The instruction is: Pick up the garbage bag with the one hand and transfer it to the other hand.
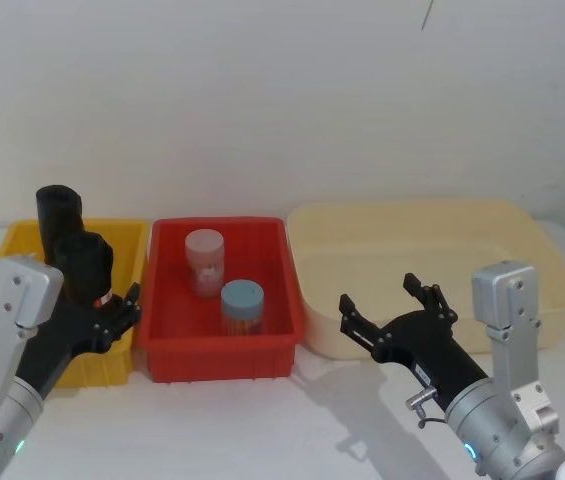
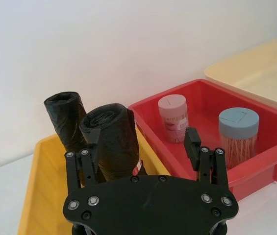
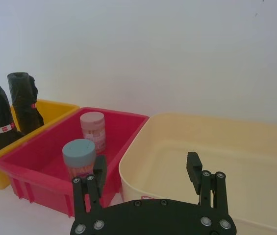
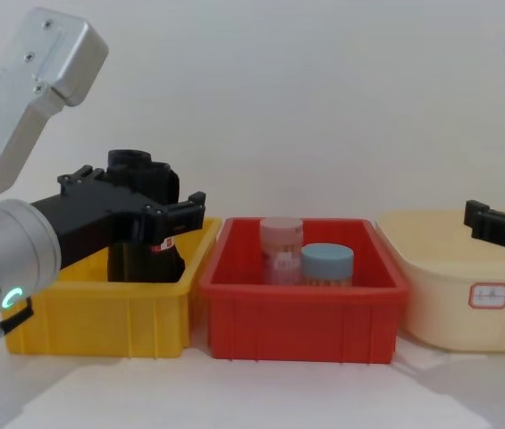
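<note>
The garbage bag (image 1: 87,262), a black roll with a red-and-white sticker, stands upright in the yellow bin (image 1: 22,238). My left gripper (image 1: 104,296) is open and is in front of the roll, not yet around it. In the left wrist view the garbage bag (image 2: 114,142) sits beyond the fingers (image 2: 192,141), close to one of them and well apart from the other. From the chest, the left gripper (image 4: 136,189) covers most of the garbage bag (image 4: 149,255). My right gripper (image 1: 379,292) is open and holds nothing, hovering in front of the cream bin (image 1: 522,235).
A second black roll (image 1: 59,212) stands just behind the first in the yellow bin. The red bin (image 1: 274,345) in the middle holds a pink-lidded jar (image 1: 204,260) and a blue-lidded jar (image 1: 242,307). A white wall runs close behind the bins.
</note>
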Tool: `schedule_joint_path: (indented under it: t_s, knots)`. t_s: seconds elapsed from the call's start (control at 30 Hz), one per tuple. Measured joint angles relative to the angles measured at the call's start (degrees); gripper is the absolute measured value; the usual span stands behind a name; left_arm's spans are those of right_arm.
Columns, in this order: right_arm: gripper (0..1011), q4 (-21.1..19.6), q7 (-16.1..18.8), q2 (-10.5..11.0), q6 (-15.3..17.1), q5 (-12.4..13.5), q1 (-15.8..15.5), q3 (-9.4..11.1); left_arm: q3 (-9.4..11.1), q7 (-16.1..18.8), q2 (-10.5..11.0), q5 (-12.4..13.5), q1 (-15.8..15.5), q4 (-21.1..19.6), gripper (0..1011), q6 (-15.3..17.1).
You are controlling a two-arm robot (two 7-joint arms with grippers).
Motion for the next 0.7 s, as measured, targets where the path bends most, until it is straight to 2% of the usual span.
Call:
schedule_joint_path:
  t_s: [0.7]
  knots:
    - [1000, 0.0, 0.0, 0.0, 0.0, 0.0, 0.0, 0.0, 0.0, 0.0, 0.0, 0.0, 0.0, 0.0, 1001, 0.0]
